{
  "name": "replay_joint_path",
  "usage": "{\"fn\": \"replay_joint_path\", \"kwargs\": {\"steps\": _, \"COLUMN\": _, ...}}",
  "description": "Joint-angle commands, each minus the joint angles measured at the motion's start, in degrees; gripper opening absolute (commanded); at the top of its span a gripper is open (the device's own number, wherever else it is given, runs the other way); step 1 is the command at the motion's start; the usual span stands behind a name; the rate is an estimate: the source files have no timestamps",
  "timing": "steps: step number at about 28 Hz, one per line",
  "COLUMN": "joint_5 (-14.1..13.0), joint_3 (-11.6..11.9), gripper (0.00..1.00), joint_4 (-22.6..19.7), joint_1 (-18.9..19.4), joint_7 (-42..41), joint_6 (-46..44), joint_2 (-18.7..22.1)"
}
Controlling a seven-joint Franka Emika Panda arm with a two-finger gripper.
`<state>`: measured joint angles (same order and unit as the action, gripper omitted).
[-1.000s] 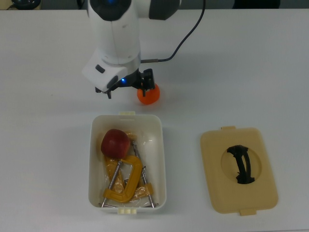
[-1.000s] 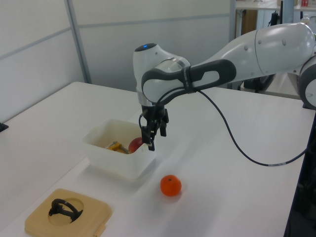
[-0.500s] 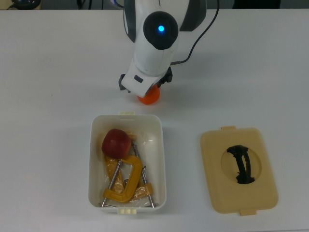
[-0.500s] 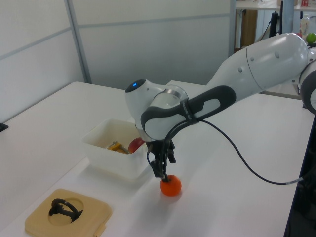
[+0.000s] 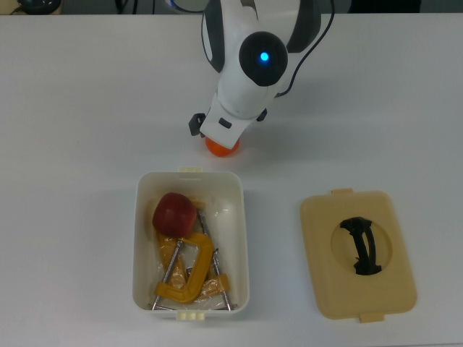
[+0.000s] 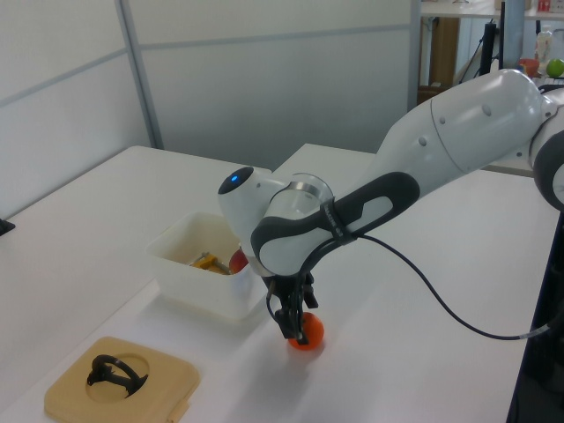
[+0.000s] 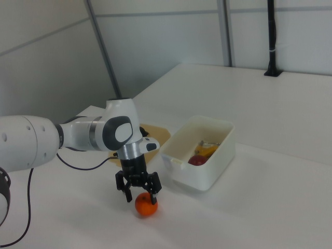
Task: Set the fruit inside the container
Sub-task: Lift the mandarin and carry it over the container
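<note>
The orange (image 5: 221, 147) rests on the white table just beyond the short end of the white tub (image 5: 242, 238). My gripper (image 7: 140, 197) hangs at a slight tilt over the orange (image 7: 146, 206), open, with one finger on each side of its upper half. In the top view the arm's wrist hides the fingers and most of the orange. The left view shows the gripper (image 6: 295, 328) low against the orange (image 6: 310, 331). The dark red apple (image 5: 173, 213) lies inside the tub (image 6: 176, 256), at the end nearest the orange, and also shows as the apple (image 7: 196, 160).
A yellow C-clamp (image 5: 192, 275) lies in the tub beside the apple. The beige lid (image 5: 318, 246) with a black handle lies flat on the table at the top view's right of the tub. The arm's black cable trails behind it.
The arm swung over from the tub side and came down onto the orange. The fingers now straddle it. The orange, apple and tub have not moved.
</note>
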<state>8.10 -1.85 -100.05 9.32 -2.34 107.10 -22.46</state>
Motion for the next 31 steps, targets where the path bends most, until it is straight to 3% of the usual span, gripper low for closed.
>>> {"fn": "replay_joint_path", "kwargs": {"steps": 1, "joint_5": 0.96, "joint_3": 0.36, "gripper": 1.0, "joint_4": -0.76, "joint_1": 0.78, "joint_7": -0.65, "joint_6": -0.14, "joint_2": 0.32}}
{"fn": "replay_joint_path", "kwargs": {"steps": 2, "joint_5": 1.04, "joint_3": 0.45, "gripper": 0.99, "joint_4": -0.67, "joint_1": 0.78, "joint_7": -0.74, "joint_6": -0.14, "joint_2": 0.23}}
{"fn": "replay_joint_path", "kwargs": {"steps": 3, "joint_5": 1.13, "joint_3": 0.36, "gripper": 0.92, "joint_4": -0.67, "joint_1": 0.78, "joint_7": -0.83, "joint_6": -0.14, "joint_2": 0.23}}
{"fn": "replay_joint_path", "kwargs": {"steps": 6, "joint_5": 2.01, "joint_3": 0.36, "gripper": 0.61, "joint_4": -0.58, "joint_1": 0.78, "joint_7": -0.92, "joint_6": -0.14, "joint_2": 0.23}}
{"fn": "replay_joint_path", "kwargs": {"steps": 7, "joint_5": 2.1, "joint_3": 0.36, "gripper": 0.39, "joint_4": -0.58, "joint_1": 0.78, "joint_7": -1.09, "joint_6": -0.22, "joint_2": 0.14}}
{"fn": "replay_joint_path", "kwargs": {"steps": 10, "joint_5": 2.01, "joint_3": 0.36, "gripper": 0.13, "joint_4": -0.58, "joint_1": 0.78, "joint_7": -1.18, "joint_6": -0.22, "joint_2": -0.04}}
{"fn": "replay_joint_path", "kwargs": {"steps": 12, "joint_5": 2.1, "joint_3": 0.36, "gripper": 0.0, "joint_4": -0.58, "joint_1": 0.78, "joint_7": -1.27, "joint_6": -0.22, "joint_2": -0.04}}
{"fn": "replay_joint_path", "kwargs": {"steps": 23, "joint_5": 1.75, "joint_3": 0.36, "gripper": 0.0, "joint_4": 1.79, "joint_1": 0.52, "joint_7": -1.88, "joint_6": -2.33, "joint_2": 0.93}}
{"fn": "replay_joint_path", "kwargs": {"steps": 31, "joint_5": -0.27, "joint_3": 0.8, "gripper": 0.0, "joint_4": 10.31, "joint_1": -1.68, "joint_7": -1.71, "joint_6": -5.5, "joint_2": 1.9}}
